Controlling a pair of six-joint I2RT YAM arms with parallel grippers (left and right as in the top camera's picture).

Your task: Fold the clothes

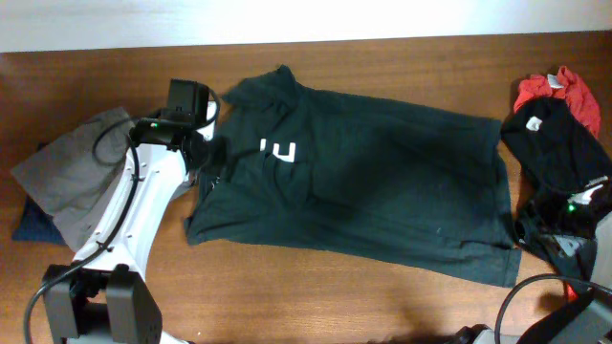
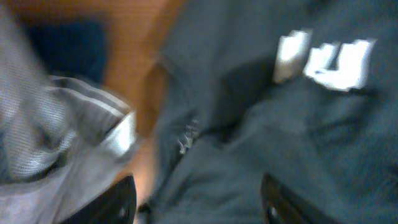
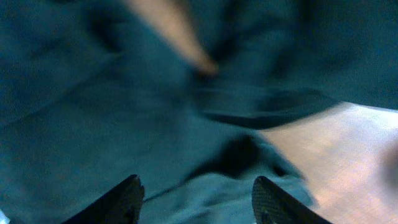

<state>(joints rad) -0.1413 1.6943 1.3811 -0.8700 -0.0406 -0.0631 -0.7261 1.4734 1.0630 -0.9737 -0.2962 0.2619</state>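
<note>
Dark green, nearly black, the shirt point(image 1: 382, 191) lies spread across the middle of the wooden table point(image 1: 382, 306), mostly flat, with its collar end toward the left and its hem toward the right. White block letters point(image 1: 279, 149) show on the chest, close to the collar end. The left gripper point(image 2: 199, 202) hangs over the shirt's left edge, beside the letters. Its wrist view is blurred, but the two fingers point(image 2: 121, 199) stand well apart, with only loose shirt cloth below them and nothing pinched between. Just left of the shirt sits a rumpled grey garment point(image 1: 72, 167) with a navy one point(image 1: 29, 225) peeping out from under it, and a strip of bare wood shows between the grey piece and the shirt's edge. The right gripper point(image 3: 196, 199) is over the shirt's right end. That view is blurred too, yet its fingers point(image 3: 127, 199) are plainly spread, with folded green cloth underneath and bare table off to one side, and it has hold of nothing that I can see. Beyond the shirt's right edge a black garment point(image 1: 559, 143) is heaped, touching a red one point(image 1: 569, 91) behind it.
</note>
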